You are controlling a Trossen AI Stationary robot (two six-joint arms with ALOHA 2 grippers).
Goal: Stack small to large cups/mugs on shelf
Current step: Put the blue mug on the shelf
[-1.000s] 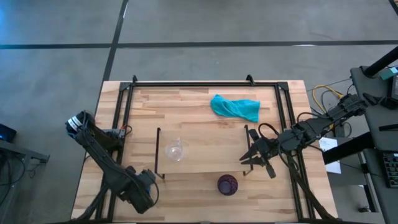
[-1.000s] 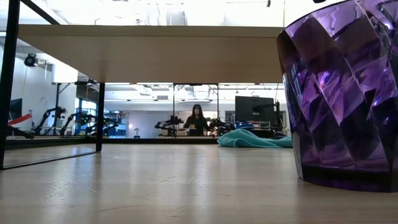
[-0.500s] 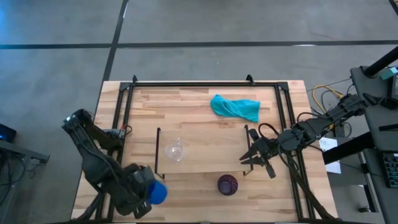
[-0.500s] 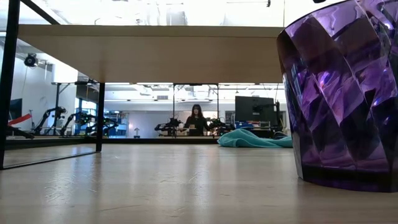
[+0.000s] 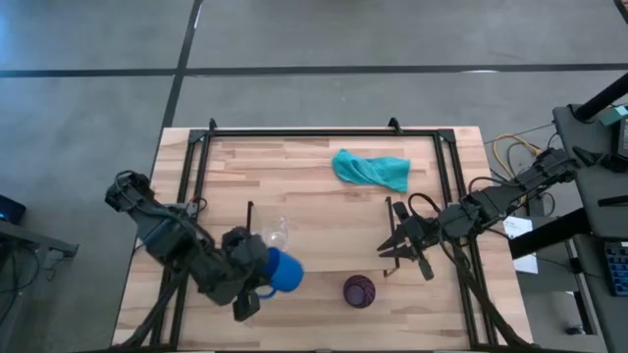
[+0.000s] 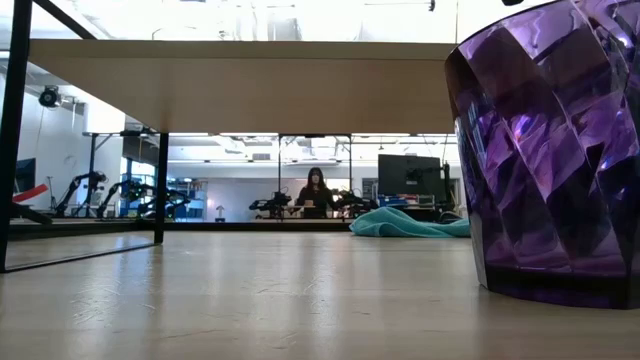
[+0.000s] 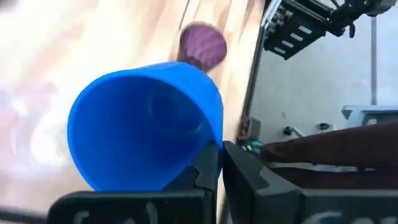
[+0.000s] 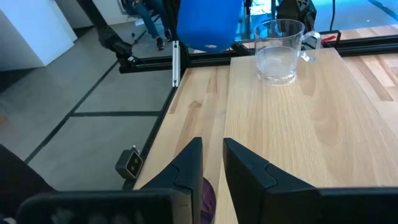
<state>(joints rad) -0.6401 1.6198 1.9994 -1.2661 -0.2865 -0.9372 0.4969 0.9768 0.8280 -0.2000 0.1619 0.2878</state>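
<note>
My left gripper (image 5: 265,278) is shut on the bright blue mug (image 5: 286,272) and carries it in the air by the shelf's near left end. The shelf (image 5: 334,230) is a low platform of light wood. The clear glass cup (image 5: 276,235) stands on its top, near the left end. The dark purple cup (image 5: 359,291) stands on the table in front of the shelf and fills the right of the low view (image 6: 550,150). My right gripper (image 5: 391,247) hovers open at the shelf's right end, touching nothing. My left gripper (image 7: 221,162) holds the blue mug at its side near the rim (image 7: 208,143). The mug's body hides what lies between the fingers. The fingers slant down at it from above. The mug is lifted clear of the table, its mouth (image 7: 137,124) turned toward the wrist.
A teal cloth (image 5: 371,169) lies on the table behind the shelf. The shelf's black rod legs (image 5: 250,240) stand at both its ends. A black frame (image 5: 196,176) runs along the tabletop's edges. Bare wood shows on the shelf to the right of the glass cup (image 8: 298,124).
My left gripper has swung from the table's near left corner toward the right and far side, up to the shelf's near left end. It stayed shut on the blue mug, which came along lifted. The right arm kept still.
</note>
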